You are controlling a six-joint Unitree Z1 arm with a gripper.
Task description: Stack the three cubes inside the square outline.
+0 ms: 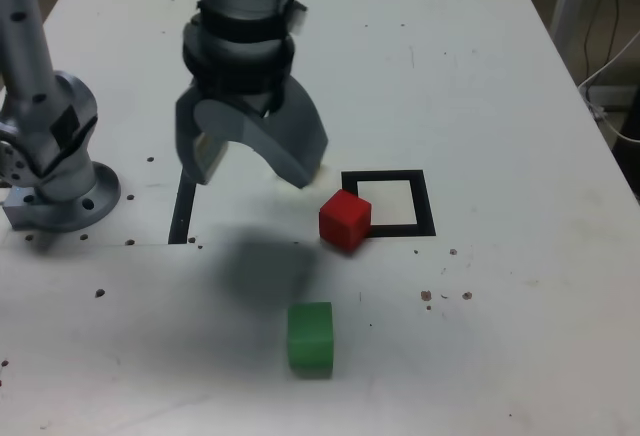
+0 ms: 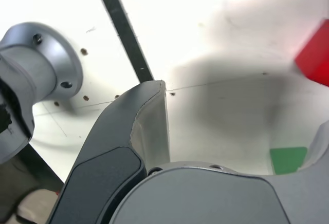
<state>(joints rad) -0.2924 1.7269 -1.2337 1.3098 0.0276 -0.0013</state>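
Jaws spread wide and empty, I could clip the red cube (image 1: 345, 221) if I swing low toward the green one (image 1: 311, 340).

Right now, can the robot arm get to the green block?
Probably yes: the arm's jaws look open and empty, and nothing seems to stand on or against the green block.

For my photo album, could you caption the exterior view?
A robot gripper, jaws open, hangs above a white table near a red cube and a green cube.
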